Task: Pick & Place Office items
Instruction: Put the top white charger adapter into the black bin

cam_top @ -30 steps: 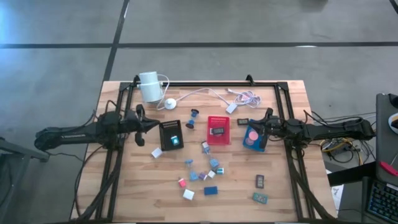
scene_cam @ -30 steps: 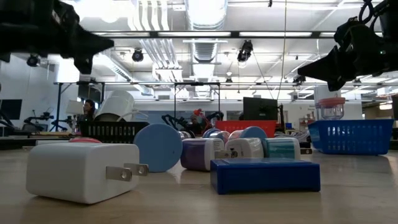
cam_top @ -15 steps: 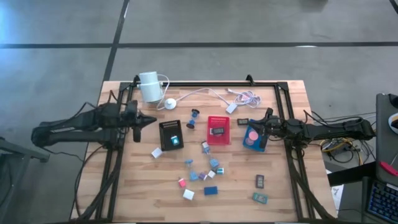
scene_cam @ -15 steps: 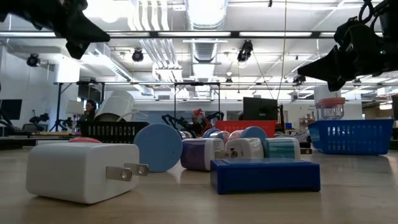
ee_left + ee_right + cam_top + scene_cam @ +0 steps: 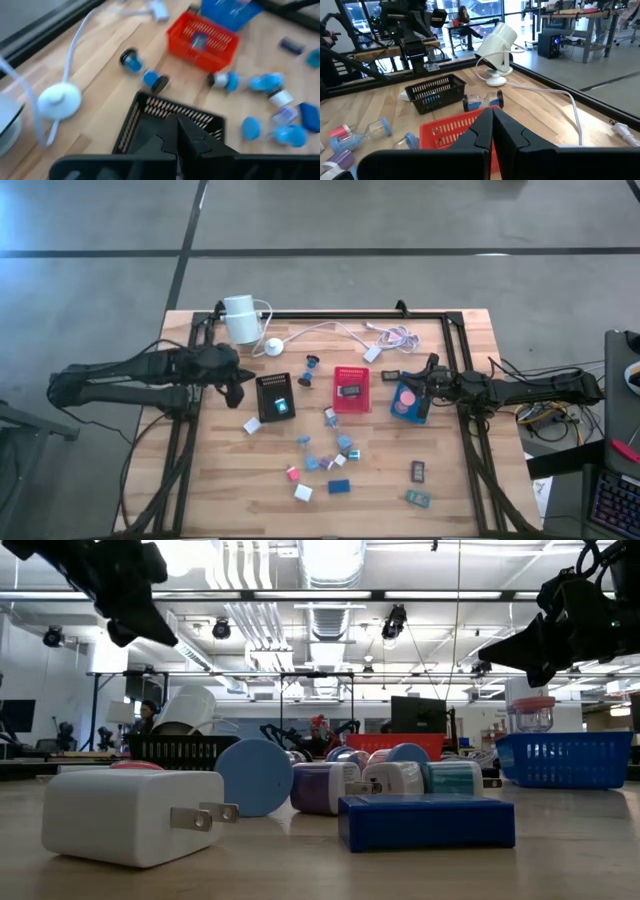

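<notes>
The office items (image 5: 328,452) lie scattered on the wooden table's middle: small white, blue and purple blocks, round discs and two dark clips (image 5: 418,471). The low view shows a white plug block (image 5: 130,815), a blue block (image 5: 425,822) and a blue disc (image 5: 255,777) up close. My left gripper (image 5: 238,388) hangs shut above the table just left of the black tray (image 5: 275,397), slanting down toward it (image 5: 160,125). My right gripper (image 5: 418,378) stays shut and level over the blue tray (image 5: 408,400). Neither holds anything.
A red tray (image 5: 351,389) stands between the black and blue trays. A white cylinder device (image 5: 240,318) with its white cable (image 5: 330,330) sits at the far edge. A black frame (image 5: 330,315) runs around the work area. Bare wood lies toward the near edge.
My left gripper has sunk a little and tipped from level to slanting down toward the black tray, staying shut. My right gripper has kept still. No item on the table has moved.
</notes>
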### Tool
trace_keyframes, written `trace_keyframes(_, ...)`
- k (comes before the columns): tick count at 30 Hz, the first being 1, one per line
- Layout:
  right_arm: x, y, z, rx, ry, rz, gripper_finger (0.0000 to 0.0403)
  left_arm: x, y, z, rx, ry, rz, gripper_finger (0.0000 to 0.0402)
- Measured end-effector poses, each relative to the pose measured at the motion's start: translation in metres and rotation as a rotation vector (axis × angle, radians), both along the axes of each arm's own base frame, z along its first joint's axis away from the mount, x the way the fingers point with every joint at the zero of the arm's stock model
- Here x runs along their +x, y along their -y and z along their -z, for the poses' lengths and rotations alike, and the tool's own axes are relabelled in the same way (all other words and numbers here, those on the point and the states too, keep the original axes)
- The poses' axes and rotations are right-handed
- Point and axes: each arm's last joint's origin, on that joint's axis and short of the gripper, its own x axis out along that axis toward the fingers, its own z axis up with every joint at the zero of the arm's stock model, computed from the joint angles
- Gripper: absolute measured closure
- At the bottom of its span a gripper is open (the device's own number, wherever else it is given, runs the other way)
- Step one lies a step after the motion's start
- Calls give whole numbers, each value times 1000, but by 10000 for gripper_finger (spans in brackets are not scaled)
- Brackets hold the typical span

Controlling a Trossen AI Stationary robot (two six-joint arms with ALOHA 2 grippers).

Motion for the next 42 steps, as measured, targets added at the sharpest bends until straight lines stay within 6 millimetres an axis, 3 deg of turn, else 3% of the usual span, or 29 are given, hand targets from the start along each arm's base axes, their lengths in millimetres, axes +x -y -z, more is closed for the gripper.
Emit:
trace_keyframes(12,0,0,0,-72,-24,-2,394,11,11,4,-82,-148,-33,401)
trace_keyframes(22,0,0,0,-100,-33,-4,394,32,39,2,-57,-256,-74,391)
trace_keyframes(31,0,0,0,-82,-26,-3,394,50,55,23,-94,-373,-75,315)
trace_keyframes(42,0,0,0,-75,-23,-3,394,66,68,52,-184,-554,-34,172)
